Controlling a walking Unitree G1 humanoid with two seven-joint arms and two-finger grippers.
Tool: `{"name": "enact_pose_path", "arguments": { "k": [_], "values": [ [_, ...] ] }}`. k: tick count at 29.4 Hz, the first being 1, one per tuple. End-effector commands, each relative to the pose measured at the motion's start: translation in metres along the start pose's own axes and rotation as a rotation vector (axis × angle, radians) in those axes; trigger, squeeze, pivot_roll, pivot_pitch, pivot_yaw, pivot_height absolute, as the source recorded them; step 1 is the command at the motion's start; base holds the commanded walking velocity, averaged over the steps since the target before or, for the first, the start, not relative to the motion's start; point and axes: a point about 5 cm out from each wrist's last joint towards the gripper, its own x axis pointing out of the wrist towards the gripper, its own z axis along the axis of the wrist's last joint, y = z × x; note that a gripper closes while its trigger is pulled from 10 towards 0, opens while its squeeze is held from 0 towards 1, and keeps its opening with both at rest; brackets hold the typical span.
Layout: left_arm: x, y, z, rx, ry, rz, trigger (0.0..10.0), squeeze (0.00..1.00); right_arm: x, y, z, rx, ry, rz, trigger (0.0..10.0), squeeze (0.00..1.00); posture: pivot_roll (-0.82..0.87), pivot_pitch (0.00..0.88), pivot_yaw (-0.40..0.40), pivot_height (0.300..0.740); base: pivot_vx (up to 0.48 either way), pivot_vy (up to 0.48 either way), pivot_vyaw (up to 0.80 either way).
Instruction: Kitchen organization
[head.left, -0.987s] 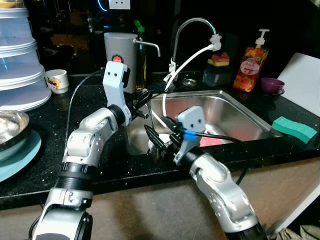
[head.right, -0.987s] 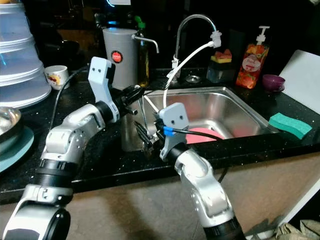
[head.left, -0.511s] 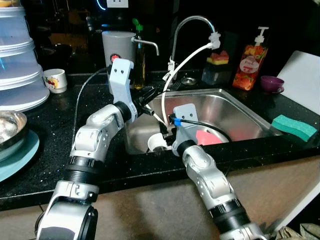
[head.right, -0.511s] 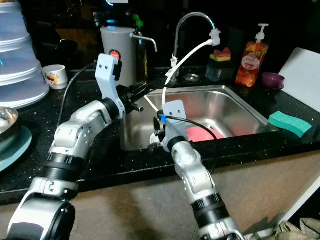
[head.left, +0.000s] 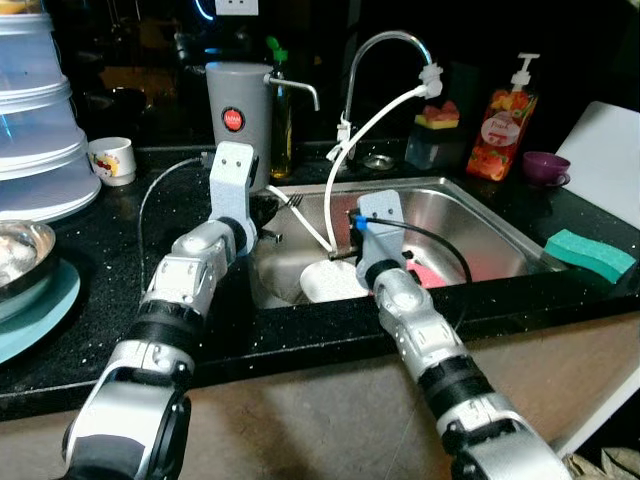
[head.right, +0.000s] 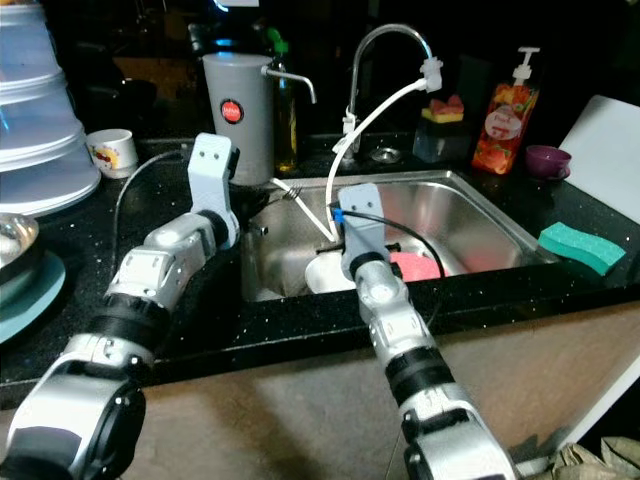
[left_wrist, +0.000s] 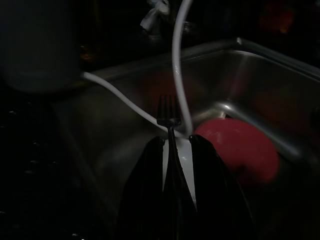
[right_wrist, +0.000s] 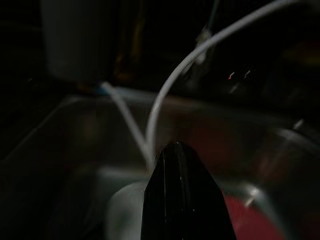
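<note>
My left gripper (left_wrist: 175, 141) is shut on the handle of a fork (left_wrist: 169, 112), whose tines point out over the steel sink (head.left: 480, 205). In the left eye view that gripper (head.left: 268, 210) hangs at the sink's left rim with the fork (head.left: 291, 200) sticking out. My right gripper (right_wrist: 175, 148) has its two fingers pressed together with nothing between them. It points level over the sink, above a white bowl (head.left: 333, 281). A pink plate (head.left: 428, 277) lies beside the bowl. A white hose (head.left: 375, 125) loops from the faucet into the sink.
A grey dispenser (head.left: 238, 105), a soap bottle (head.left: 497, 130), a purple cup (head.left: 545, 170) and a green sponge (head.left: 590, 257) stand around the sink. On the left counter are a white mug (head.left: 110, 160), stacked clear containers (head.left: 35, 120) and a metal bowl (head.left: 20, 250).
My right gripper has moved from the sink's front edge farther back over the sink and has shut. My left arm has dropped lower at the sink's left rim.
</note>
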Motion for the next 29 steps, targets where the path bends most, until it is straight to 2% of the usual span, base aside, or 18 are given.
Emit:
{"name": "enact_pose_path", "arguments": {
  "k": [1,2,5,6,8,11,13,16,20,26,27,29],
  "values": [
    [0.002,0.002,0.006,-0.015,0.014,-0.043,10.0,0.0,0.002,0.001,0.009,-0.068,-0.065,0.054,10.0,0.0,0.13,0.092,-0.018,0.74,0.0,0.0,0.0],
    [0.002,0.002,0.013,-0.033,0.004,-0.074,10.0,0.0,0.0,0.005,0.009,-0.117,-0.087,0.114,10.0,0.0,0.13,0.094,-0.015,0.74,0.0,0.0,0.0],
    [0.003,0.002,0.018,-0.046,-0.003,-0.095,10.0,0.0,-0.001,0.007,0.01,-0.153,-0.103,0.157,10.0,0.0,0.13,0.094,-0.015,0.74,0.0,0.0,0.0],
    [0.004,0.0,0.025,-0.053,-0.014,-0.136,10.0,0.0,-0.003,0.012,0.01,-0.207,-0.128,0.21,10.0,0.0,0.13,0.095,-0.007,0.74,0.0,0.0,0.0],
    [0.004,-0.006,0.037,-0.03,-0.027,-0.242,10.0,0.0,-0.008,0.02,0.012,-0.299,-0.184,0.303,10.0,0.0,0.12,0.095,0.003,0.74,0.0,0.0,0.0],
    [0.003,-0.009,0.045,0.015,-0.026,-0.322,10.0,0.0,-0.013,0.026,0.014,-0.361,-0.226,0.369,10.0,0.0,0.12,0.093,0.012,0.74,0.0,0.0,0.0],
    [0.003,-0.009,0.045,0.015,-0.026,-0.322,10.0,0.0,-0.013,0.026,0.014,-0.361,-0.226,0.369,10.0,0.0,0.12,0.093,0.012,0.74,0.0,0.0,0.0],
    [0.003,-0.01,0.049,0.035,-0.013,-0.367,10.0,0.0,-0.013,0.027,0.014,-0.415,-0.247,0.369,10.0,0.0,0.12,0.091,0.018,0.74,0.0,0.0,0.0],
    [0.001,-0.007,0.046,0.116,0.035,-0.399,10.0,0.0,-0.009,0.018,0.023,-0.465,-0.313,0.262,10.0,0.0,0.12,0.09,0.02,0.74,0.0,0.0,0.0],
    [-0.001,-0.005,0.052,0.119,0.025,-0.417,10.0,0.0,-0.007,0.008,0.034,-0.489,-0.372,0.173,10.0,0.0,0.13,0.089,0.02,0.74,0.0,0.0,0.0],
    [-0.001,-0.005,0.053,0.12,0.02,-0.42,10.0,0.0,-0.007,0.009,0.034,-0.494,-0.373,0.185,10.0,1.0,0.13,0.088,0.018,0.74,0.0,0.0,0.0],
    [-0.001,-0.005,0.053,0.12,0.02,-0.42,10.0,0.0,-0.007,0.009,0.034,-0.494,-0.373,0.185,10.0,1.0,0.13,0.088,0.018,0.74,0.0,0.0,0.0]
  ]
}}
